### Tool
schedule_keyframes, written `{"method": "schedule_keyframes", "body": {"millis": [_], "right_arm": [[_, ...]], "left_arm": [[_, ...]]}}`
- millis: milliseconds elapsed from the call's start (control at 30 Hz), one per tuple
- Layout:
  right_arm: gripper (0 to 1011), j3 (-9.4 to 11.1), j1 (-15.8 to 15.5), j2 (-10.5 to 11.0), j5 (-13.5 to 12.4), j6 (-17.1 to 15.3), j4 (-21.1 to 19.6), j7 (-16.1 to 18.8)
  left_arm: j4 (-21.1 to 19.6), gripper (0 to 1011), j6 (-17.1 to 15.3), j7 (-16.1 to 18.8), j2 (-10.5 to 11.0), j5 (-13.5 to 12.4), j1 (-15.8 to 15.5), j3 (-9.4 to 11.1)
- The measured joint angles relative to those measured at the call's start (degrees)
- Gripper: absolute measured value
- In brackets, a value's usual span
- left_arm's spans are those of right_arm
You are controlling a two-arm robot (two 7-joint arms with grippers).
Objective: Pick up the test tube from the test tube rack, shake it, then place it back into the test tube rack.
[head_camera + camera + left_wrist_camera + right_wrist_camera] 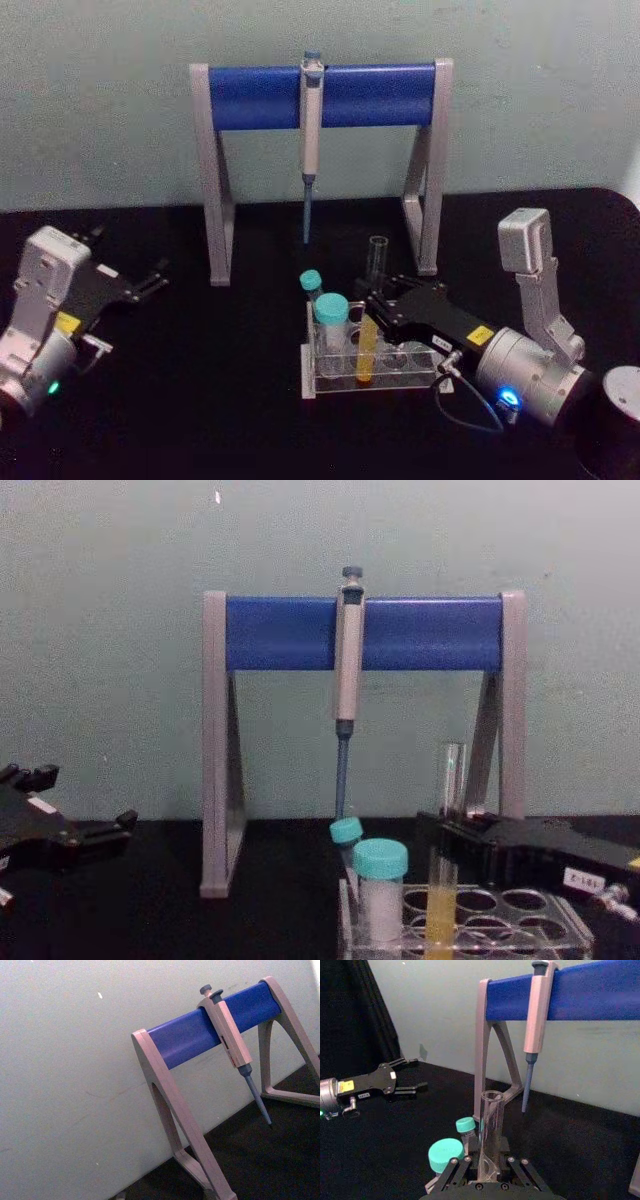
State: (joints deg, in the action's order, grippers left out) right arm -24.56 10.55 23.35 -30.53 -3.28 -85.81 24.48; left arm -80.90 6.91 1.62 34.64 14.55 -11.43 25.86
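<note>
At far left, the left gripper (155, 280) rests low over the black bench (230, 400), jaws spread wide and holding nothing, well apart from the work. Behind centre stands a grey-and-blue pipette stand (260, 97) with one pipette (311, 120) hanging from its bar. In front, two teal-capped vials (330, 310) share the clear test tube rack (320, 385) with the test tube (367, 350), which stands close to upright, its long axis vertical and its orange liquid low in the glass. The right gripper (375, 297), the nearer arm by far, reaches in level from the right, its jaws drawn narrow around the tube's middle, apparently clamping it; the lift looks to be straight up. Yellow and white labels on both arms carry print too small to read.
</note>
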Motion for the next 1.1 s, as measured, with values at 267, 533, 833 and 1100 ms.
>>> {"method": "schedule_keyframes", "body": {"millis": [267, 533, 833, 1100], "right_arm": [[234, -0.6, -0.6, 0.5, 2.6, 1.5, -1.0, 0.1], [234, -1.1, -1.5, 0.9, 4.6, 2.6, -2.3, 0.8], [234, -0.9, -1.9, 0.9, 6.2, 3.5, -2.9, 1.2], [234, -0.3, -2.4, 0.9, 7.1, 3.6, -3.8, 1.0]], "left_arm": [[0.0, 1001, 0.0, 0.0, 0.0, 0.0, 0.0, 0.0], [0.0, 1001, 0.0, 0.0, 0.0, 0.0, 0.0, 0.0], [0.0, 1001, 0.0, 0.0, 0.0, 0.0, 0.0, 0.0], [0.0, 1001, 0.0, 0.0, 0.0, 0.0, 0.0, 0.0]]}}
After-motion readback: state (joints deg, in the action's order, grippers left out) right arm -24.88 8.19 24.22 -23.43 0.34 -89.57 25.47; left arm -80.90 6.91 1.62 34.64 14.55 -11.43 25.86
